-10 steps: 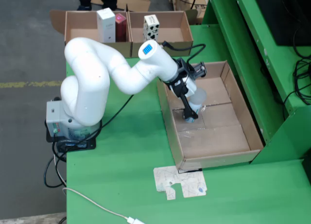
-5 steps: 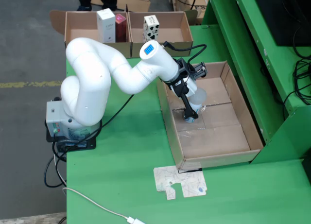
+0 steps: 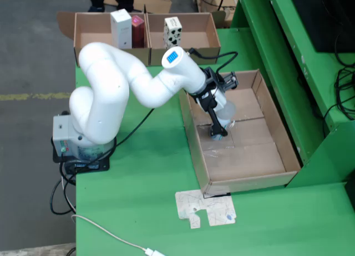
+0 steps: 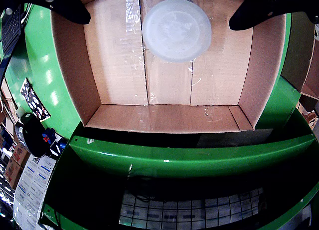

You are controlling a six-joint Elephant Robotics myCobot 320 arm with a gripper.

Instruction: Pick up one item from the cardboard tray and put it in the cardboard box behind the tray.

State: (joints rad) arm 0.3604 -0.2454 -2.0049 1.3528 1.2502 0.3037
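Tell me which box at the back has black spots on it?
The spotted box, standing alone in the right-hand cardboard box in the fixed view. The white box and pink box beside it have none.

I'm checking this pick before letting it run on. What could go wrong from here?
1. The end effector is open around the round white item, which looks smooth and rounded. With fingers this wide apart, it may slip or squirt out on closing.
2. The arm works close to the cardboard tray's left wall in the fixed view; lifting out could clip it and shift the tray.
3. The cardboard box behind already holds a spotted carton, which a drop could knock over.
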